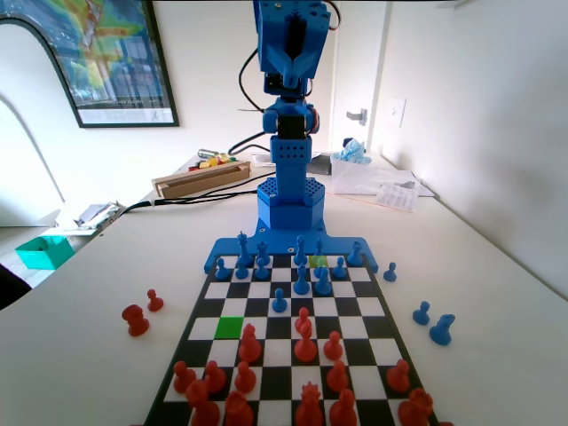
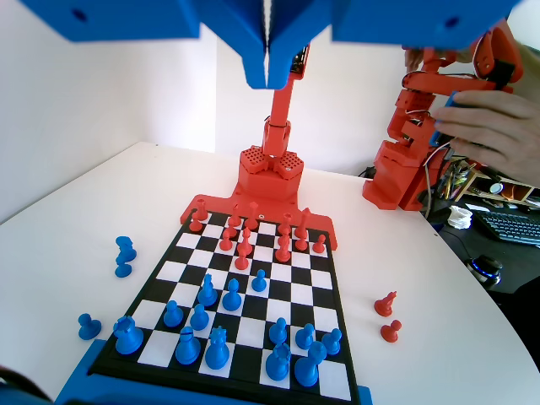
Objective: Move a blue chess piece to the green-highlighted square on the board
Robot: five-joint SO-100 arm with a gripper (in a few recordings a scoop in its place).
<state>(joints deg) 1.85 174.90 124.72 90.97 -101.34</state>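
Item: the two-finger blue plastic gripper (image 2: 268, 80) hangs from the top edge of the wrist view, high above the flat black-and-white chequered chessboard (image 2: 291, 293), jaws clenched together with no gap and nothing between them. In the fixed view the blue arm (image 1: 288, 133) stands upright at twelve o'clock of the board, well clear of every piece. Item: the vivid green-highlighted square (image 1: 230, 327) lies in the fixed view at about nine o'clock from the board's centre, bare, with a red pawn just beside it at four o'clock; a paler yellow-green square (image 1: 318, 261) sits near the arm's base at about one o'clock. Item: the likeliest candidate, by judgement, is the blue plastic piece standing upright on the paler yellow-green square near the arm's base, among its fellows; the wrist view shows it too (image 2: 260, 281), with blue pieces close at its twelve o'clock. Handling, judged: the step in hand is the approach. The jaws need opening before descent, then a straight drop over the head, closing below it on the stem. Neighbouring blue pieces at the arm's side and the red pawns around the green square leave little margin; a lift clear of their heads, then a vertical set-down, seems safest.
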